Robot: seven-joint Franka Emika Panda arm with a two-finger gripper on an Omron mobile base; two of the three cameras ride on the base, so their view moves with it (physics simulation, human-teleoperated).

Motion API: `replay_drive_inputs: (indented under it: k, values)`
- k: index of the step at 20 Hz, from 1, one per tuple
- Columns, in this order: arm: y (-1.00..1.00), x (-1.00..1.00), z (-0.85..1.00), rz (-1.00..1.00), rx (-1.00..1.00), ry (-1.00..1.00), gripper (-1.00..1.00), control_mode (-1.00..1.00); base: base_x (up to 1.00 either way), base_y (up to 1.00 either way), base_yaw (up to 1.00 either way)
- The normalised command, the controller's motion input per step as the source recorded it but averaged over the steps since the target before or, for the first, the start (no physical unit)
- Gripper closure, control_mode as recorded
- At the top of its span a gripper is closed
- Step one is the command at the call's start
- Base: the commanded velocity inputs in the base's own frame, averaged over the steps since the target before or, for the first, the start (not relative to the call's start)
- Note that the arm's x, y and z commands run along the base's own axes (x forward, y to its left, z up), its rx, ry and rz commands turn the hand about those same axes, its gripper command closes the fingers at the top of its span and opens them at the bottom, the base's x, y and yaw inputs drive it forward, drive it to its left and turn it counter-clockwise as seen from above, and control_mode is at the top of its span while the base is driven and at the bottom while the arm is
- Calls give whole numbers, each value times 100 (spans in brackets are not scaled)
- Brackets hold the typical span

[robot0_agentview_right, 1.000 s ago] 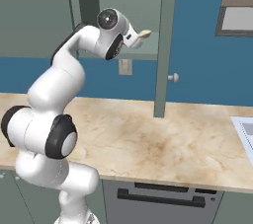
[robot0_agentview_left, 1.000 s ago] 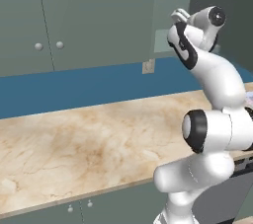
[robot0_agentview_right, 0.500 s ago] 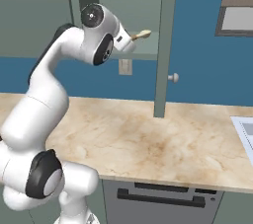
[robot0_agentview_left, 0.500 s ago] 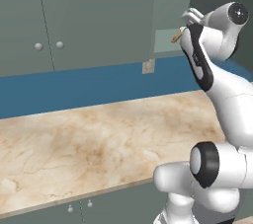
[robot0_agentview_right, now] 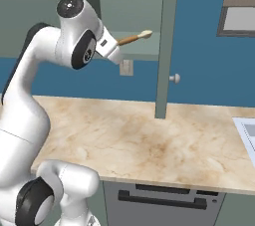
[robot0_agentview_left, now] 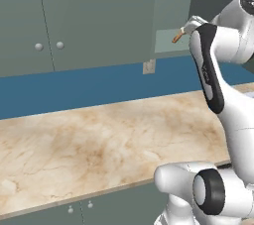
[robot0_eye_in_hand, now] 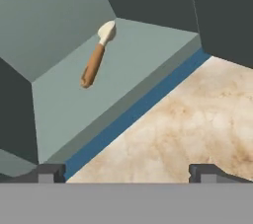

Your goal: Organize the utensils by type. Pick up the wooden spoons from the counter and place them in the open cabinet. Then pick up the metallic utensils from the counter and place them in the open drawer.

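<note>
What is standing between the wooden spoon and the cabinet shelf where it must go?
Nothing visible. The wooden spoon already lies on the shelf of the open cabinet, and the gripper has its fingers spread, apart from it.

Outlet (robot0_agentview_left: 148,66) on the blue wall (robot0_agentview_left: 74,87), just below my tool (robot0_eye_in_hand: 128,172). Left of the tool: closed wall cupboards (robot0_agentview_left: 99,16), two round knobs (robot0_agentview_left: 49,46) side by side at tool height. Far right and a bit higher: a brown-framed window (robot0_agentview_right: 239,18). Well below: a dark bar handle (robot0_agentview_right: 162,200) on a grey front, and two small knobs low left. Pale flat panel (robot0_agentview_right: 247,130) low right, can't tell what.
</note>
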Motion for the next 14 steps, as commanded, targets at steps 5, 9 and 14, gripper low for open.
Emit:
replay_drive_inputs:
  k: [5, 9, 14]
  values:
    - [36, -65, -1, 9, -8, 22, -100, -100, 0, 0, 0]
    - [13, -68, -23, 18, -1, 6, -100, -100, 0, 0, 0]
    - [16, -67, -43, 21, -5, 1, -100, -100, 0, 0, 0]
